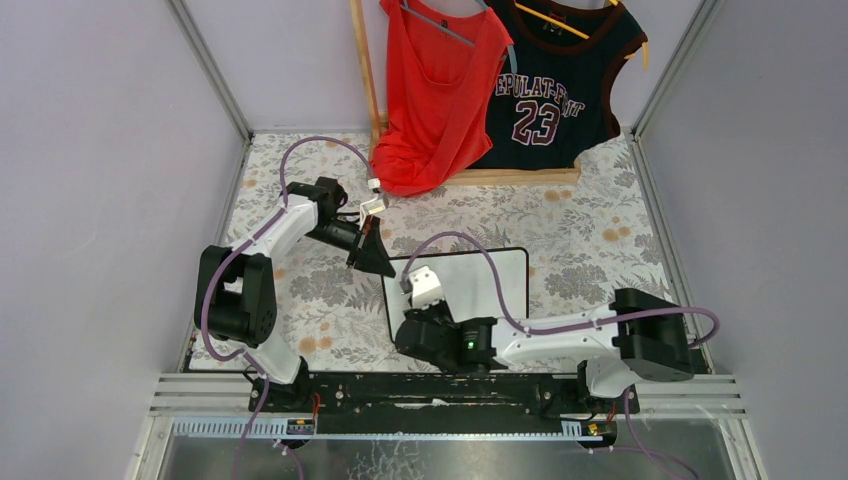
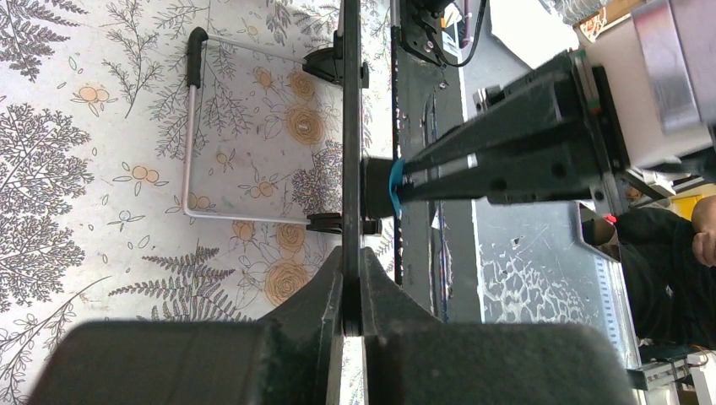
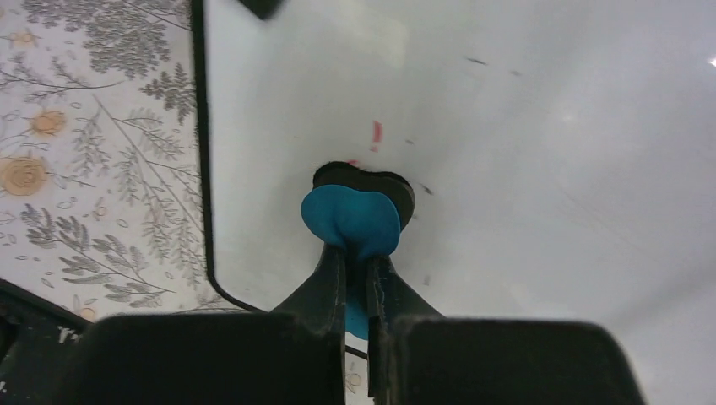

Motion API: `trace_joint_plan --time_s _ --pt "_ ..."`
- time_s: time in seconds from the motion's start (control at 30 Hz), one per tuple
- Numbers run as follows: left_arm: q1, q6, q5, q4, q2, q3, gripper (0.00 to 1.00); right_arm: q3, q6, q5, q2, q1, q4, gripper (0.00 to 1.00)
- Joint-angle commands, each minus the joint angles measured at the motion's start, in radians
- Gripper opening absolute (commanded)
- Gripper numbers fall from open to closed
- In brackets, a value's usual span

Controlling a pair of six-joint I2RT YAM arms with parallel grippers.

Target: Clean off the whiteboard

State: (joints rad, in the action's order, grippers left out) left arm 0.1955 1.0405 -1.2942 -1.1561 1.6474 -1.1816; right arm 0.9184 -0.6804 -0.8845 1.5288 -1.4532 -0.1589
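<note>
The whiteboard (image 1: 490, 275) sits mid-table, white with a thin black frame. Seen edge-on in the left wrist view, the whiteboard (image 2: 351, 126) rests on a wire stand (image 2: 192, 135). My left gripper (image 1: 378, 262) is shut on its frame at the upper left corner, and the left gripper (image 2: 352, 278) pinches that black edge. My right gripper (image 3: 358, 253) is shut on a blue eraser (image 3: 355, 215), whose black pad is pressed against the whiteboard (image 3: 549, 126) near its lower left corner. A short red mark (image 3: 376, 132) and a few dark specks lie just beyond the eraser.
At the back stands a wooden rack base (image 1: 510, 177) with a red top (image 1: 435, 90) and a dark jersey (image 1: 555, 80) hanging over it. Grey walls close both sides. A black rail (image 1: 430, 390) runs along the near edge of the floral tablecloth (image 1: 600, 230).
</note>
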Motion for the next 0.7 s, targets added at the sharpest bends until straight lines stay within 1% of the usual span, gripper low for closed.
trace_joint_plan --time_s 0.0,0.17,0.27,0.4,0.53,0.6,0.67 --pt "0.022 0.049 0.057 -0.002 -0.007 0.002 0.00 0.094 0.061 0.072 0.070 0.002 0.120 0.00" --pt "0.022 0.048 0.059 -0.002 -0.011 0.003 0.00 0.073 0.041 0.017 0.039 0.004 0.090 0.00" --pt "0.023 0.048 0.056 -0.002 -0.007 0.002 0.00 0.038 0.005 -0.029 -0.007 0.019 0.022 0.00" --pt "0.025 0.047 0.059 -0.003 -0.009 0.001 0.00 -0.039 -0.068 -0.086 -0.097 0.045 -0.090 0.00" --pt "0.024 0.046 0.059 -0.002 -0.010 0.003 0.00 -0.109 -0.139 -0.146 -0.226 0.060 -0.213 0.00" --pt "0.024 0.046 0.060 -0.002 -0.012 0.003 0.00 -0.124 -0.147 -0.168 -0.269 0.060 -0.246 0.00" --pt "0.024 0.047 0.061 -0.002 -0.011 0.003 0.00 -0.125 -0.121 -0.167 -0.286 0.060 -0.240 0.00"
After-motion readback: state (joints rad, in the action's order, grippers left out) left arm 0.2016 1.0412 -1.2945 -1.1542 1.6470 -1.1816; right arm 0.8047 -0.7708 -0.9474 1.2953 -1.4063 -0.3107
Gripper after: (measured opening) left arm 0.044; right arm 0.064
